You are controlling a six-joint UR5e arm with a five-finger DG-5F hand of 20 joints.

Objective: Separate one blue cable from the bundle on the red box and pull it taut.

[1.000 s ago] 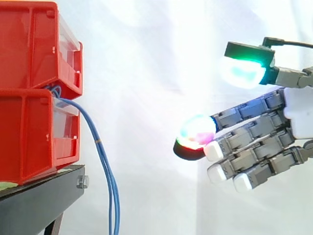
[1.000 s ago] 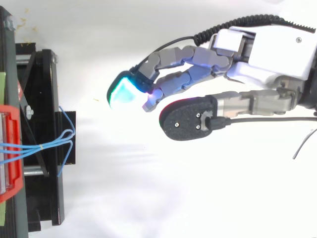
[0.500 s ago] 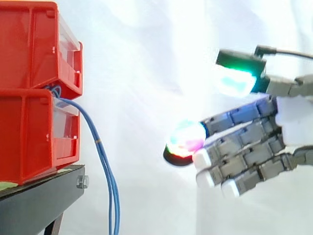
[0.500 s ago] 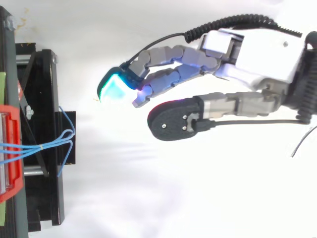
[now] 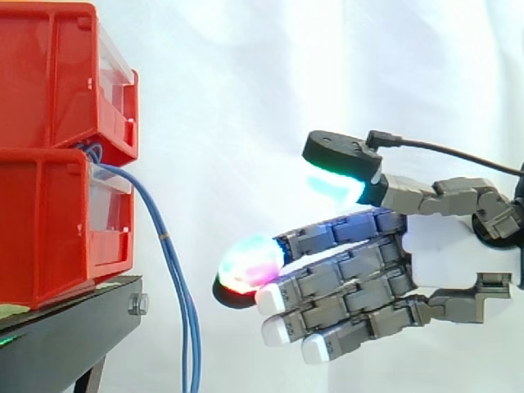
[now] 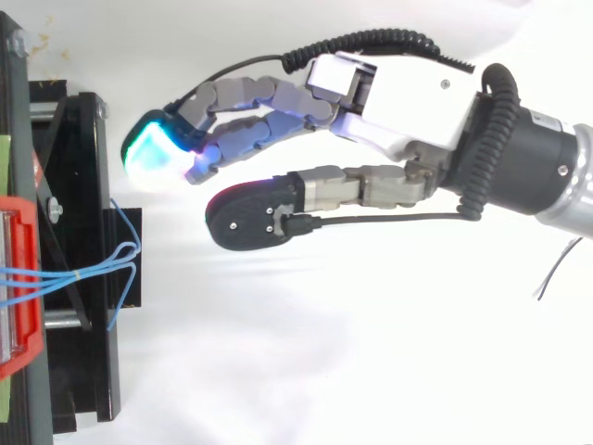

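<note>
Okay, your hand (image 5: 442, 254) is open, fingers (image 5: 332, 282) stretched out, thumb raised, holding nothing. You've got the blue cables (image 5: 178, 286) spilling from the lower red box (image 5: 49, 221), hanging near-vertical, near the fingertips but not touching. From above, the bundle sits off to the thumb's side.

a lab test rig: white curtain (image 5: 246, 82) backdrop, red bins (image 5: 57, 155) on black stand (image 5: 65, 327).
</note>
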